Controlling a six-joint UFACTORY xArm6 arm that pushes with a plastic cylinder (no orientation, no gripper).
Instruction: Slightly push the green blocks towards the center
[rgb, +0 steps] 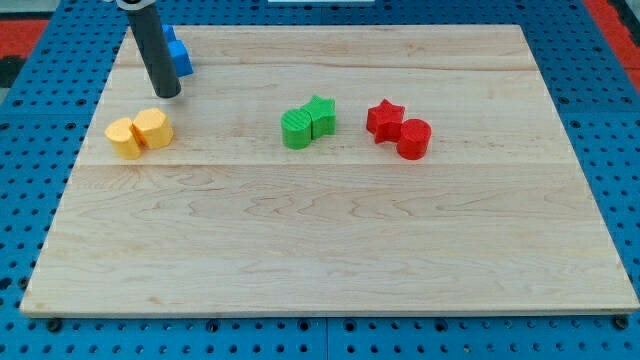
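Note:
A green round block (297, 129) and a green star block (322, 115) touch each other a little above the middle of the wooden board (330, 250). My tip (167, 94) is at the upper left, far to the left of the green blocks. It stands just above the yellow blocks and beside a blue block (179, 55) that the rod partly hides.
Two yellow blocks (139, 133) touch each other at the left. A red star block (384, 119) and a red round block (413, 138) touch each other right of the green pair. A blue perforated table (30, 150) surrounds the board.

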